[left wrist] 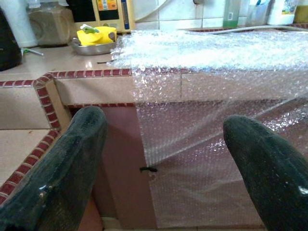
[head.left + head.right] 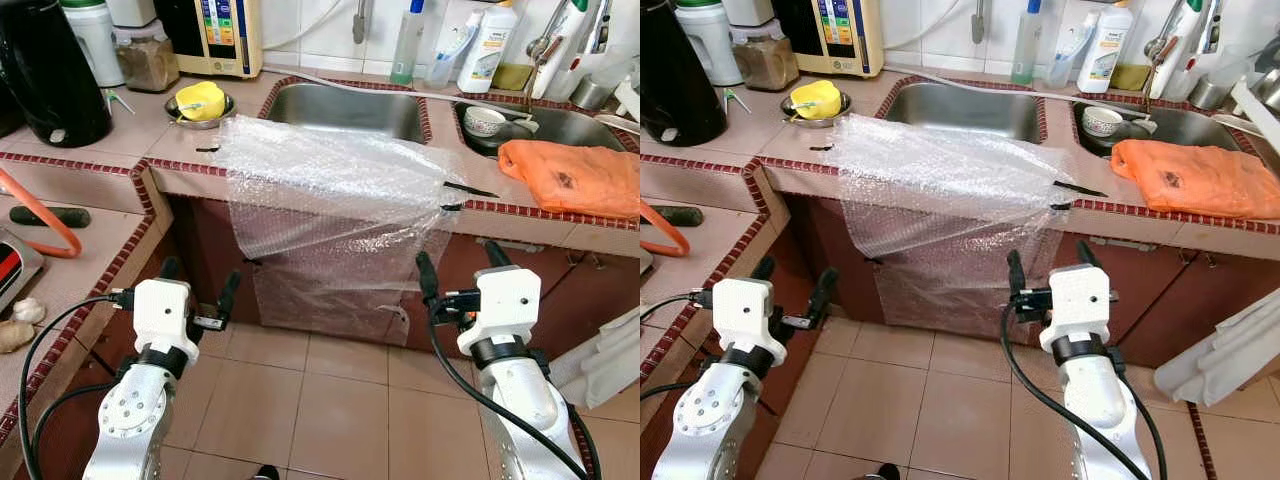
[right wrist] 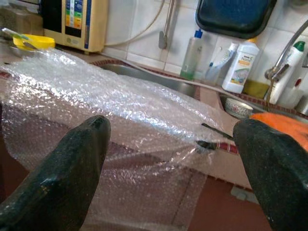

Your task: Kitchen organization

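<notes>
Bare floor ahead of both grippers; bubble wrap hangs across the desk front.

The left gripper [image 2: 201, 291] and right gripper [image 2: 461, 268], jaws spread, hang over open tiled floor [image 2: 330, 385] with nothing between them and the bubble wrap [image 2: 335, 215], which drapes from the desk [image 2: 150, 140] edge down over the cabinet front. On the left a side ledge [image 2: 75, 255] juts close beside the left arm. Up top, an orange bag [image 2: 575, 175] covers the desk right of the sheet, and a metal dish [image 2: 200, 108] stands left of it.
</notes>
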Motion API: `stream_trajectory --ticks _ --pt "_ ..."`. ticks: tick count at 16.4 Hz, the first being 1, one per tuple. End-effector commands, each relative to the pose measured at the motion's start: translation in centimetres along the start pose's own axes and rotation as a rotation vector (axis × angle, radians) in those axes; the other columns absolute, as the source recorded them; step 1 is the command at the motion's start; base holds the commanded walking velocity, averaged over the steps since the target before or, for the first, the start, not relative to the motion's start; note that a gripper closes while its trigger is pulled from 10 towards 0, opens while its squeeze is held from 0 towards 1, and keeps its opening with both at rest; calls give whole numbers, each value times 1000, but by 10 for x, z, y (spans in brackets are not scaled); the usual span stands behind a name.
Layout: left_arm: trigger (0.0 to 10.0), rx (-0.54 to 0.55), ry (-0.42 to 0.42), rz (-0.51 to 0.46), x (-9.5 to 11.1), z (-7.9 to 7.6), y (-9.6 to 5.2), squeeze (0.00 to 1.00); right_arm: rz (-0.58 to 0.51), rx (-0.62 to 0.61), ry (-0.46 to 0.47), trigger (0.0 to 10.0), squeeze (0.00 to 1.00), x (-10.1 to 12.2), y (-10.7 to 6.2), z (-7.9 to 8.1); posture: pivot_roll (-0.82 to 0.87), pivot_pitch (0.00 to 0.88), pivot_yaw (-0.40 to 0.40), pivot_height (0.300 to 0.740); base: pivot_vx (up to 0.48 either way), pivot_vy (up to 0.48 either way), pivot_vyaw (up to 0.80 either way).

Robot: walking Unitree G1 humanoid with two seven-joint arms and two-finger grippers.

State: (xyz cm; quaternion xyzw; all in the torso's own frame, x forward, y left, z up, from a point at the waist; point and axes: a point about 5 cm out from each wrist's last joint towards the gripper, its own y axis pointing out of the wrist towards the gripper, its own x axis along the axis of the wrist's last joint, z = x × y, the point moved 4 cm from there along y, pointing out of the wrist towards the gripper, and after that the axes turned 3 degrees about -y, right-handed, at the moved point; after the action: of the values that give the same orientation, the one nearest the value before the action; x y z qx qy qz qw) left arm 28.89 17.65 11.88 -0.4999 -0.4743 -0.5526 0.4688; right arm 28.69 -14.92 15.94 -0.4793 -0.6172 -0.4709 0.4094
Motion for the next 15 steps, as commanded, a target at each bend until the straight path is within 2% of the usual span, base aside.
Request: stream_trajectory --ticks 1,4,8,15 --pt "10000 1 8 -33 11 0 3 0 -22 5 -14 10000 0 7 2 -1 98 89 -28 740 0 0 0" --pt "10000 10 5 -39 13 1 4 0 -25 9 -20 10000 0 7 4 -2 105 86 -30 740 85 0 0" --pt "10000 5 2 -47 14 -1 11 0 -32 21 -23 10000 0 7 7 1 111 80 -31 740 282 0 0" --pt "10000 -17 1 -40 12 -6 12 0 -33 17 -32 10000 0 6 6 1 102 81 -20 740 318 0 0"
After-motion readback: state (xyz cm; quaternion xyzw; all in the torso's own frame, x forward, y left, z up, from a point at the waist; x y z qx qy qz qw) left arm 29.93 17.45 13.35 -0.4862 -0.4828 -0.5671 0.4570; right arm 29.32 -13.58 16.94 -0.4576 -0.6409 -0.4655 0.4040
